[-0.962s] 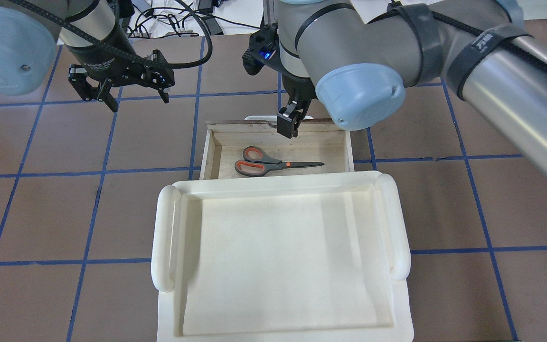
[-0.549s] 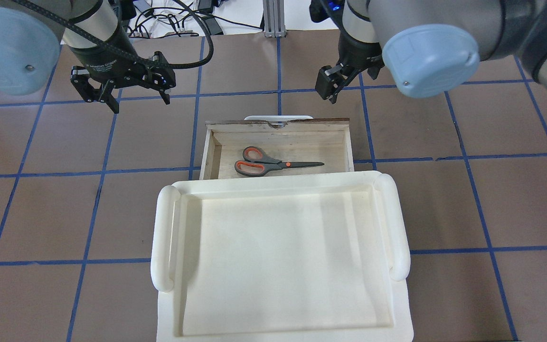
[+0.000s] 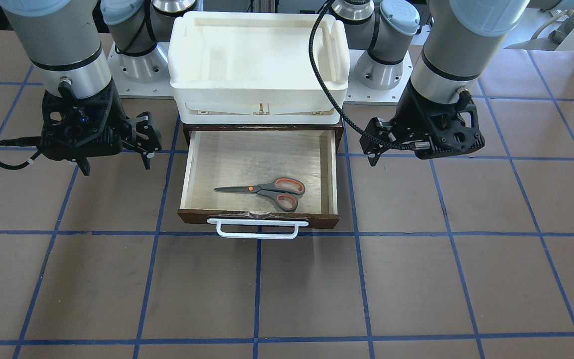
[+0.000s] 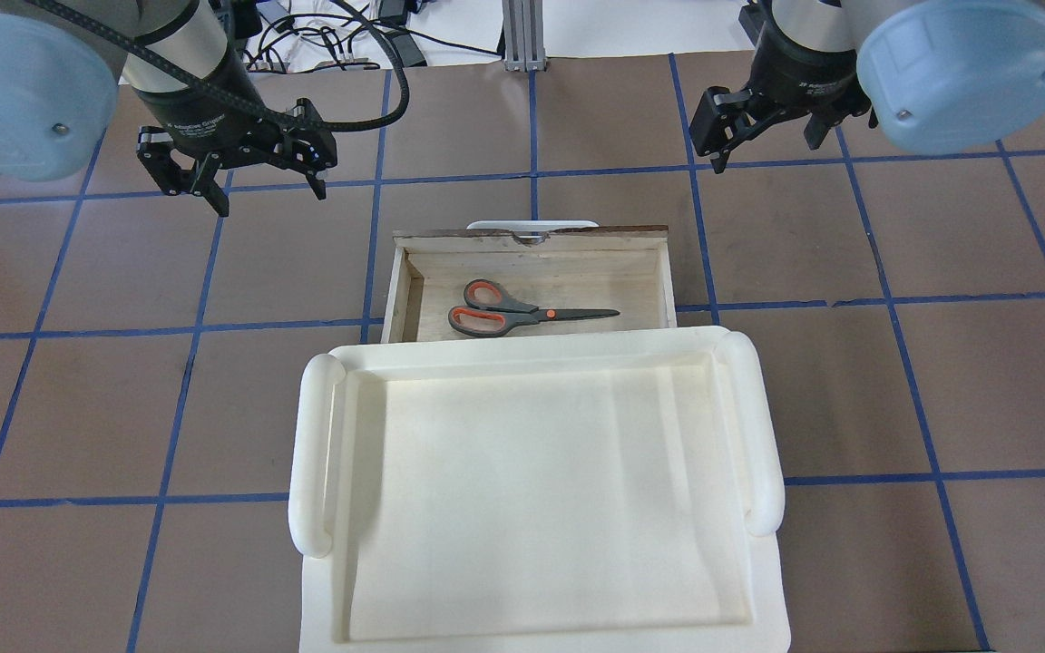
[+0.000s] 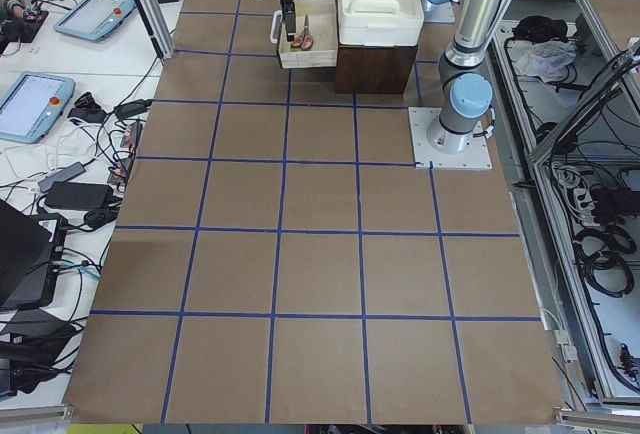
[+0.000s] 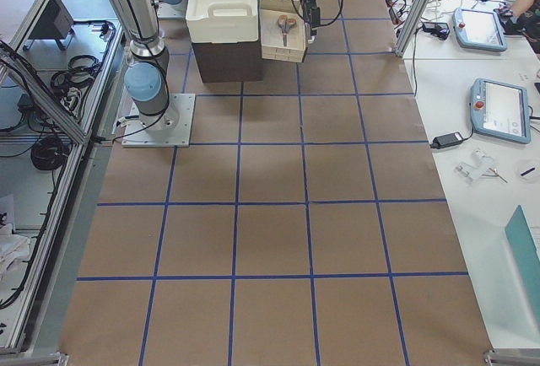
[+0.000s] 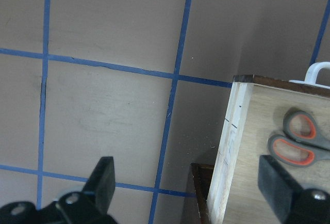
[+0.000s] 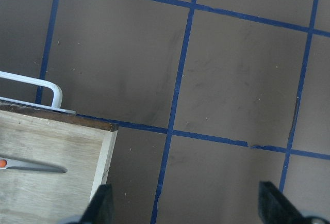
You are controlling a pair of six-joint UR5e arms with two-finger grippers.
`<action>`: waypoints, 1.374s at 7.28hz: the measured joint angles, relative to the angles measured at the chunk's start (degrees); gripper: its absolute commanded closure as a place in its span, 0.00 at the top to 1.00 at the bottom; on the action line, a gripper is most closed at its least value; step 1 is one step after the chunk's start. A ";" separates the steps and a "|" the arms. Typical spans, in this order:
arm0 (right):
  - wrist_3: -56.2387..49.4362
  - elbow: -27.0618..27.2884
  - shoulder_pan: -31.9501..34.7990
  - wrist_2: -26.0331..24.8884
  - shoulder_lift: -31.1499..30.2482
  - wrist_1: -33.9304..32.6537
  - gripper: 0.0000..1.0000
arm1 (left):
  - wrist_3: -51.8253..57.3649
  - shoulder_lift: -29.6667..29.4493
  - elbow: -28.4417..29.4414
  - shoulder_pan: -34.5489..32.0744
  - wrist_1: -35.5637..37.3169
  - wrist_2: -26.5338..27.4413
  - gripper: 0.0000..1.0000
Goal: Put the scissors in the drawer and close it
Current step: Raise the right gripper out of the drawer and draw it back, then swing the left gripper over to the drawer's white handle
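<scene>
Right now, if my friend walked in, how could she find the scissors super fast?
Look for the big white tray sitting on the dark cabinet. Just past it a wooden drawer with a white handle sticks out, open. The scissors lie flat inside, alone, with grey handles lined orange-red.

Scissors [image 5: 303,37] lie in the open drawer [image 5: 322,59].

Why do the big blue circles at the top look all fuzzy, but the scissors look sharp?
In the overhead exterior view the blue joint caps sit very near the camera, so they blur; the scissors in the drawer lie farther off, in focus. The front-facing view is sharp throughout, with soft shadows.
</scene>
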 measured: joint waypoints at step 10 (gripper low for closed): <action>1.77 0.73 -1.71 3.57 -1.51 3.31 1.00 | 0.57 -2.38 -1.67 -3.52 7.84 -0.29 1.00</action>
